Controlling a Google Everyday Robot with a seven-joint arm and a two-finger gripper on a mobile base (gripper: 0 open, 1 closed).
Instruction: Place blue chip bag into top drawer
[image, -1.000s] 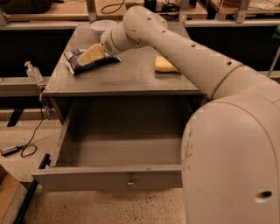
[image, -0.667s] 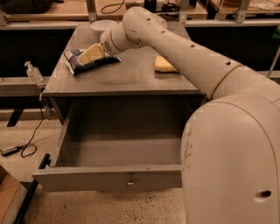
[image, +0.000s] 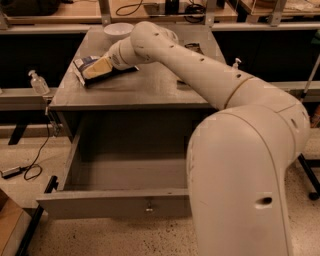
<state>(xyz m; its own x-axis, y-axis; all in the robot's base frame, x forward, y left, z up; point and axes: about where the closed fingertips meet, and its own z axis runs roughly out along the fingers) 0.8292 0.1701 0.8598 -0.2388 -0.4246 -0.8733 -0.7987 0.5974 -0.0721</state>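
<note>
claw (image: 98, 68) shifted left, lower over blue chip bag (image: 81, 64)

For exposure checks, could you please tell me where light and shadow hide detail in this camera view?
Camera view: warm, dim light; the open top drawer is shadowed at its back; the claw, at the blue chip bag on the cabinet top, is evenly lit; no harsh glare on the arm.

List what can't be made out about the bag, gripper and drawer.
Camera view:
- the bag: right part covered by the gripper, low over it above the cabinet top.
- the bag's print: too small to read.
- the drawer: right side hidden behind the arm.
</note>
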